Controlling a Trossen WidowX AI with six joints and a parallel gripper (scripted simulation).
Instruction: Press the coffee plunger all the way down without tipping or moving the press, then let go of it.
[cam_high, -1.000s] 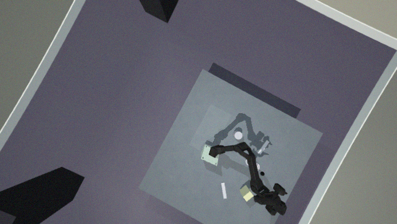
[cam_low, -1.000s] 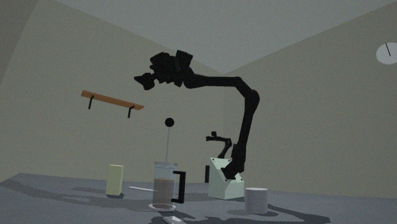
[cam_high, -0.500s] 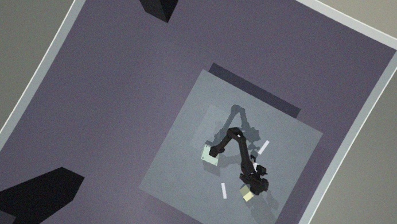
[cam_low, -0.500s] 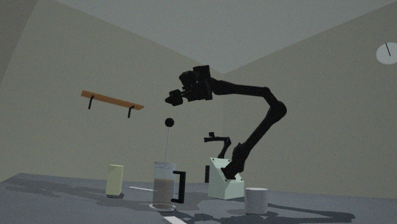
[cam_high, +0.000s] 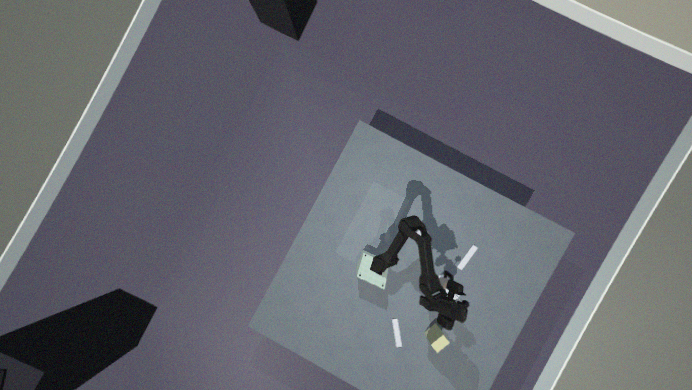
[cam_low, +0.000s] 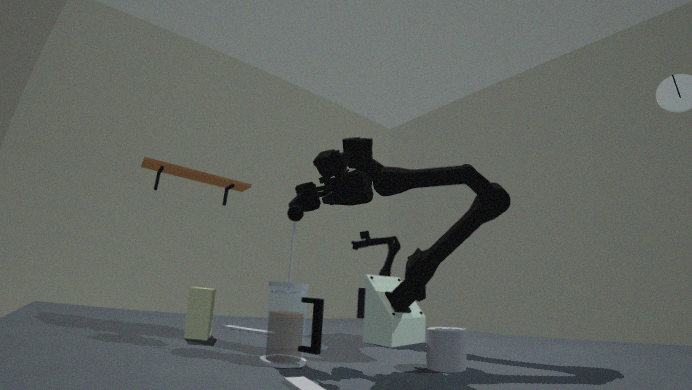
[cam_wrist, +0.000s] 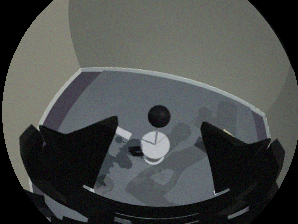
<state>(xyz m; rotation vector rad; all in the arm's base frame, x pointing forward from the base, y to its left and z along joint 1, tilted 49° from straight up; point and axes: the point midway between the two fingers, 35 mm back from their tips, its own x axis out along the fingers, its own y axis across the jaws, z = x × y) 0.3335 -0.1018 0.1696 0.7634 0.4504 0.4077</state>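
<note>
The coffee press (cam_low: 285, 335) (cam_wrist: 155, 145) stands upright on the table. Its black handle (cam_low: 317, 327) points right in the exterior view. The thin plunger rod (cam_low: 291, 255) stands far out of the lid, with the round black knob (cam_low: 295, 214) (cam_wrist: 159, 116) on top. My gripper (cam_wrist: 160, 123) is open and empty. In the wrist view the knob appears midway between the fingertips, with free room on both sides. In the exterior view a finger overlaps the knob's upper edge; contact cannot be told. In the top view the arm hides most of the press.
A pale yellow block (cam_high: 440, 344) (cam_low: 200, 314) stands near the press. A white cylinder (cam_low: 446, 351) stands nearer my pale green base (cam_high: 367, 270) (cam_low: 380, 325). Two flat white strips (cam_high: 468, 257) (cam_high: 397, 333) lie on the table. A brown shelf (cam_low: 195, 173) hangs on the wall.
</note>
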